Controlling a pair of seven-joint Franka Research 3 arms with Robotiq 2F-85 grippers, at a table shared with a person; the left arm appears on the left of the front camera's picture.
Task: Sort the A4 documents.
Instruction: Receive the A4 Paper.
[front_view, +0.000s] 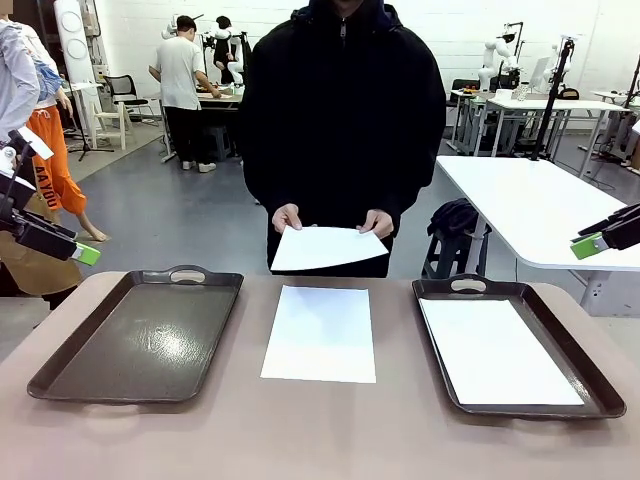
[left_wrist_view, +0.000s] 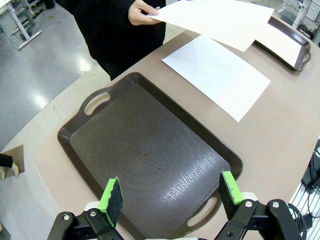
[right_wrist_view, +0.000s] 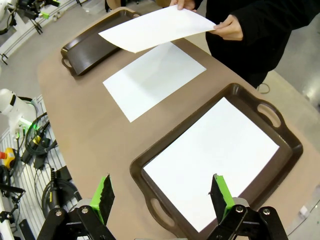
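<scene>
One A4 document (front_view: 320, 333) lies flat on the table between two dark trays. A second sheet (front_view: 497, 352) rests inside the right tray (front_view: 600, 385). The person at the far side holds a third sheet (front_view: 325, 247) in both hands above the table's far edge. The left tray (front_view: 140, 340) holds nothing. My left gripper (left_wrist_view: 170, 196) hovers open above the near end of the left tray (left_wrist_view: 150, 150). My right gripper (right_wrist_view: 162, 192) hangs open over the near end of the right tray (right_wrist_view: 165, 222) and its sheet (right_wrist_view: 215, 160). In the front view the left gripper (front_view: 85, 254) and right gripper (front_view: 590, 245) sit at the picture's edges.
The brown table (front_view: 320, 440) has bare room in front of the trays. A white table (front_view: 540, 205) stands behind on the right. Other people and benches are farther back in the room.
</scene>
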